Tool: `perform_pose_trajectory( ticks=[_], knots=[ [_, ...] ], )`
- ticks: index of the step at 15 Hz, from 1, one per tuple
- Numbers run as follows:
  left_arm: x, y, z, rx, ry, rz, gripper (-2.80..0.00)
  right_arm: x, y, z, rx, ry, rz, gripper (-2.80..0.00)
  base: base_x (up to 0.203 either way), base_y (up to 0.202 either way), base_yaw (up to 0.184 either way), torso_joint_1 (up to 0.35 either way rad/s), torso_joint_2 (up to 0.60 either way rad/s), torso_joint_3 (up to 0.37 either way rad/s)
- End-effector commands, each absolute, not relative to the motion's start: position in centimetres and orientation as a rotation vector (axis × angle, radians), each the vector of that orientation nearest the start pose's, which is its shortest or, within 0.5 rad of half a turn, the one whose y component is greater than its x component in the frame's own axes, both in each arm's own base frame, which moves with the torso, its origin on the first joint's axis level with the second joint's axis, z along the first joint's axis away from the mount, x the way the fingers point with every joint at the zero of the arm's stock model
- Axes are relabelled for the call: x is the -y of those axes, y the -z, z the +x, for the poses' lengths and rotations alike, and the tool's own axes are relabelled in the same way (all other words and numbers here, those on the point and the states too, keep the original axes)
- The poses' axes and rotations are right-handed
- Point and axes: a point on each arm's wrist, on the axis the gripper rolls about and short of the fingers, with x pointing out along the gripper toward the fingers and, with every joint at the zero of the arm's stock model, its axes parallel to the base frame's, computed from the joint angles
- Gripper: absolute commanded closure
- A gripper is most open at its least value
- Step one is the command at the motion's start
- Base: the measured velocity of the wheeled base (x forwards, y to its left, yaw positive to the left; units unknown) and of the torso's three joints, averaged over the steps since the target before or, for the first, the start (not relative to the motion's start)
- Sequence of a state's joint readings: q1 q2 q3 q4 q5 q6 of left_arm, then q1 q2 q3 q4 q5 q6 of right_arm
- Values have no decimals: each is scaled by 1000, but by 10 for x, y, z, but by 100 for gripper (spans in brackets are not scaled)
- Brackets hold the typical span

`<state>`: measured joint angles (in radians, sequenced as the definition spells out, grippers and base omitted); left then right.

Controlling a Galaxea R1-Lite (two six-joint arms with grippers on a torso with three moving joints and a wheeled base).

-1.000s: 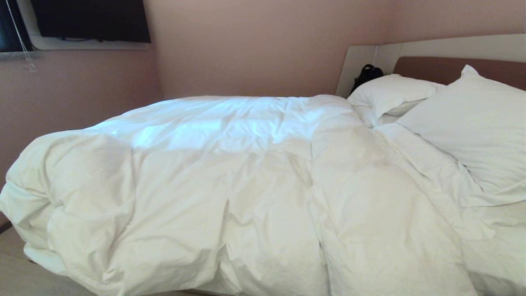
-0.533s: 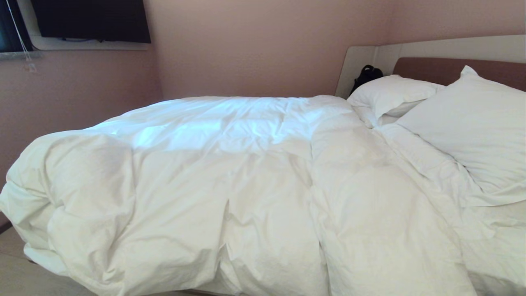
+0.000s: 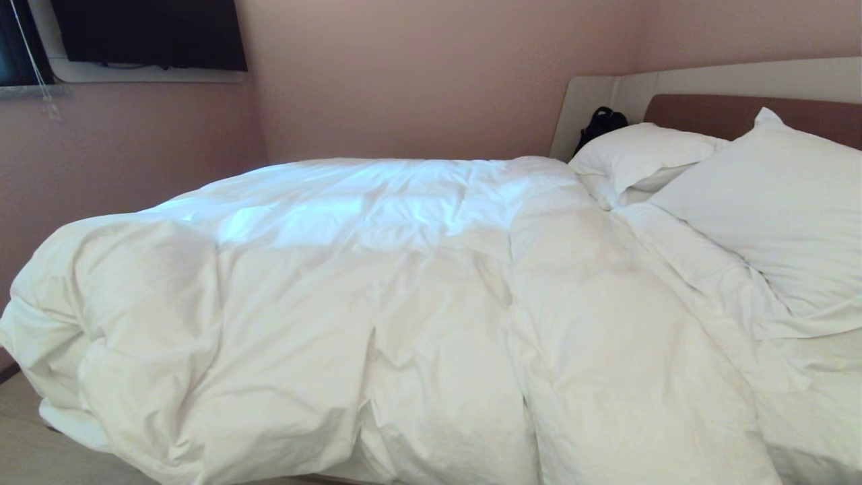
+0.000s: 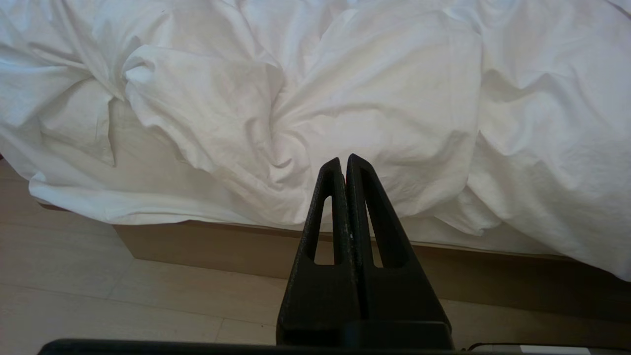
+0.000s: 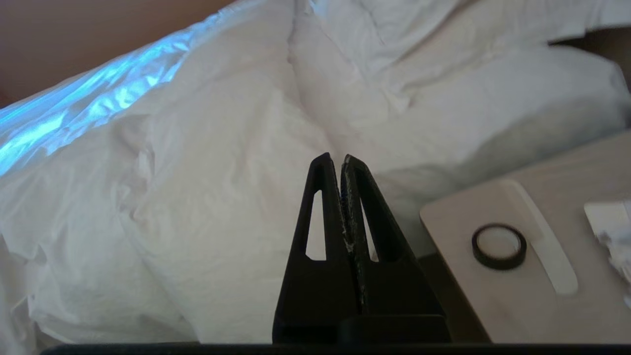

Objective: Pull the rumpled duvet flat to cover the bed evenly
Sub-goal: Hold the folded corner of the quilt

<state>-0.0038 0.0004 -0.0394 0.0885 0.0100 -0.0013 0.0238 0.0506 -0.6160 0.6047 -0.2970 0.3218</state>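
The bed (image 3: 747,84) stands in a corner of a room with pinkish walls (image 3: 417,74), its beige headboard with a brown padded centre at the right of the head view. The duvet (image 3: 377,303) lies over most of the mattress, puffy and creased, bunched into thick folds at the foot end and hanging over the near side. Bluish light falls on its far part. Two white pillows (image 3: 774,209) lean near the headboard, and a dark object (image 3: 599,124), too small to identify, sits behind the farther one. A dark screen (image 3: 148,34) hangs high on the left wall.

Neither arm shows in the head view. In the left wrist view the left gripper (image 4: 343,162) has its fingers pressed together, holding nothing, and points at the duvet's hanging edge above the bed's beige base (image 4: 207,246) and the pale wood floor (image 4: 98,291). In the right wrist view the right gripper (image 5: 335,160) is likewise pressed together and empty, in front of the duvet. Beside it stands a light bedside table (image 5: 542,246) bearing a black ring (image 5: 499,245); a crumpled white item at the picture's edge is cut off.
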Motion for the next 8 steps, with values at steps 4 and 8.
perform_pose_trajectory(
  ticks=[4, 8],
  knots=[
    [0, -77, -26, -51, -7, -1, 0, 8, -167, -77, 241, 233, 218, 0, 0, 0, 0, 0, 0, 0],
    [0, -77, -26, -49, -6, -1, 0, 4, -141, -46, 324, 128, 28, 0, 0, 0, 0, 0, 0, 0]
  ],
)
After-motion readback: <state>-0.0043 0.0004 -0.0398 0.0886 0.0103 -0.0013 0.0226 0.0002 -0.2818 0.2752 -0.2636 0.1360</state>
